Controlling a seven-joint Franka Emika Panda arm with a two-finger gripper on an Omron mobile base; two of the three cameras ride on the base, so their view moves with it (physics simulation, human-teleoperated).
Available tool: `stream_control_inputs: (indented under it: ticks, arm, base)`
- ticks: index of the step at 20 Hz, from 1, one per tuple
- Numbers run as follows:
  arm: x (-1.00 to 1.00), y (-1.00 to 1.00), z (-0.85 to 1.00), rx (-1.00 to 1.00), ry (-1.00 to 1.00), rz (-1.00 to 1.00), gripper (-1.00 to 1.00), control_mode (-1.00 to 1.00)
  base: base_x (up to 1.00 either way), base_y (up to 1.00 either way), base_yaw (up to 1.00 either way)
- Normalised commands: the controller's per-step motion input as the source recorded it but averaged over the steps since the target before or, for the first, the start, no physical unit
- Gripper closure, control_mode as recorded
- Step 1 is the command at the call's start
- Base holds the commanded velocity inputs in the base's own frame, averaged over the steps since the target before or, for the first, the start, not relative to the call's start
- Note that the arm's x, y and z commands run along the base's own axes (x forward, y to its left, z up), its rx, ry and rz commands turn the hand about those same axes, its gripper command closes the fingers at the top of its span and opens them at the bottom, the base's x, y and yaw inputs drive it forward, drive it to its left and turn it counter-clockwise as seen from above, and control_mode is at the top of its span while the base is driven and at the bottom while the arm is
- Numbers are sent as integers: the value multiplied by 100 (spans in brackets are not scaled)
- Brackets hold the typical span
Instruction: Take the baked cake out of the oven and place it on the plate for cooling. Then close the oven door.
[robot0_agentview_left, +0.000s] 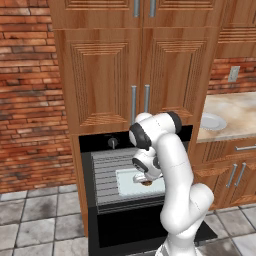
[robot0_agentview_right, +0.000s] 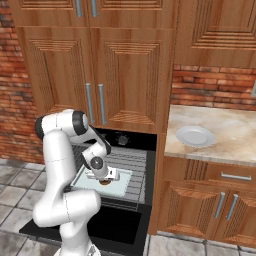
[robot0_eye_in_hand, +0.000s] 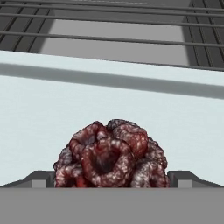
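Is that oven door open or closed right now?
Open. The oven door hangs folded down flat below the oven, baring its grey ribbed inside, the wire rack and the pale tray.

A pale whitish square tray (robot0_agentview_left: 127, 182) lies flat on a grey wire rack (robot0_agentview_left: 107, 175) at the centre. Tall brown wooden cabinet doors (robot0_agentview_left: 132, 75) with vertical silver handles fill 12 o'clock. Red brick wall (robot0_agentview_left: 27, 95) stands at 9 o'clock. A beige stone counter (robot0_agentview_right: 230, 132) over wooden drawers sits at 3 o'clock. Grey floor tiles (robot0_agentview_left: 35, 225) lie at 7 o'clock.
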Motion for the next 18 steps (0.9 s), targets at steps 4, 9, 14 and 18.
stream_control_inputs:
  ticks: [4,9,14,18]
  arm:
    - [0,0,0,0,0,0,-100,-100]
    - [0,0,0,0,0,0,-100,-100]
    - [0,0,0,0,0,0,-100,-100]
    - [0,0,0,0,0,0,-100,-100]
  base:
    - [0,0,0]
    - [0,0,0]
    - [0,0,0]
    - [0,0,0]
